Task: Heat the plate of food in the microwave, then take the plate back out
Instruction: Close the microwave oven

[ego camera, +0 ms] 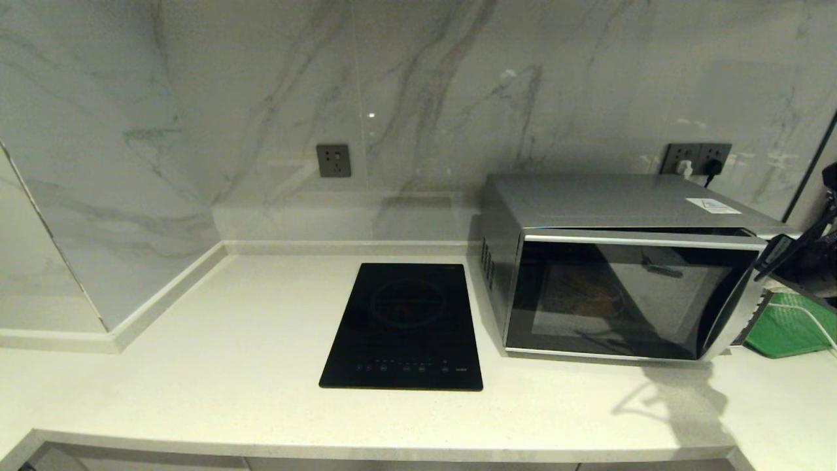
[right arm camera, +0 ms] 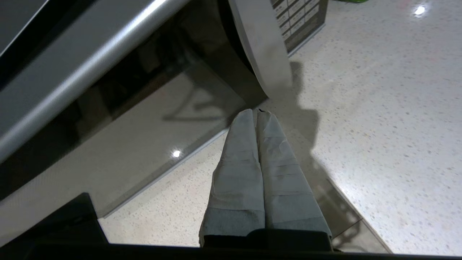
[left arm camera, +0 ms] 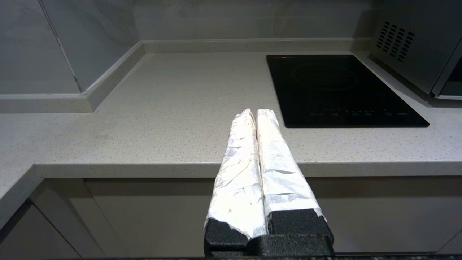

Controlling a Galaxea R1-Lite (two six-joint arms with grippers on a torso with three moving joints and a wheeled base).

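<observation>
Head view, taking the microwave [ego camera: 621,288] as landmark: far to its left the marble wall turns a corner, w/ a grey wall socket [ego camera: 333,160] up on the back wall. Just left of the microwave, flush in the pale bench [ego camera: 216,366], lies the flat black induction hob [ego camera: 405,327], touch controls along its near edge. The microwave itself sits on the bench against the wall, dark glass door [ego camera: 621,297] almost closed, only slightly ajar at its right edge. Through the glass a brownish shape shows inside, prob. the plate of food [ego camera: 588,294], but too dim to be sure. The curved silver handle [ego camera: 729,314] runs down the door's right side. Behind the microwave, upper right, a double socket [ego camera: 696,159] w/ a plug in it. Right of the microwave a green tray [ego camera: 788,327] lies on the bench, partly hidden by the right arm.

Left pincer [left arm camera: 255,112] is parked in front of the bench's front edge, well left of the microwave, its white-wrapped fingers [left arm camera: 238,159] pressed together, holding nothing.

Right pincer [right arm camera: 257,112] hangs just in front of the microwave's upper right corner, tips near the top of the handle [right arm camera: 260,43], above the bench [right arm camera: 379,108]; fingers [right arm camera: 242,162] pressed together, empty. The button panel [right arm camera: 297,20] shows beyond the handle.
</observation>
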